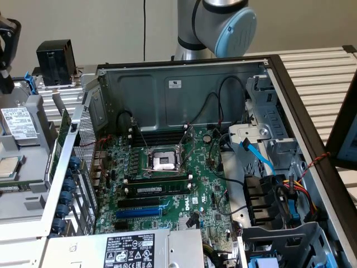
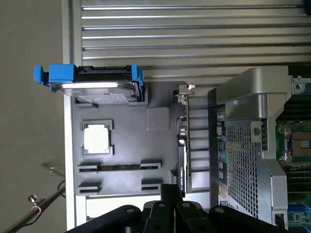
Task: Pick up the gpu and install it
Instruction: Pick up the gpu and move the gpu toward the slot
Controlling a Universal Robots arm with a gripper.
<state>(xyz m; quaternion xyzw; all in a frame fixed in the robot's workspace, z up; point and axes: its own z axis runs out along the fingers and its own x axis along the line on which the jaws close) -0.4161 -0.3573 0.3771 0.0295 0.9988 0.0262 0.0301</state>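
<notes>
The gpu stands on edge in a grey parts tray at the exterior view's left, just outside the open computer case. In the wrist view the gpu shows edge-on, with its silver bracket at one end. My gripper hangs above the tray close to the card's other end, its black fingers shut together with nothing between them. In the exterior view the gripper is at the far left edge, above the tray. The green motherboard lies inside the case with a blue slot.
The tray also holds a hard drive in a blue bracket, a CPU and a RAM stick. A black cooler block stands behind the tray. The case's perforated rear wall rises beside the gpu. Cables and drive bays crowd the case's right.
</notes>
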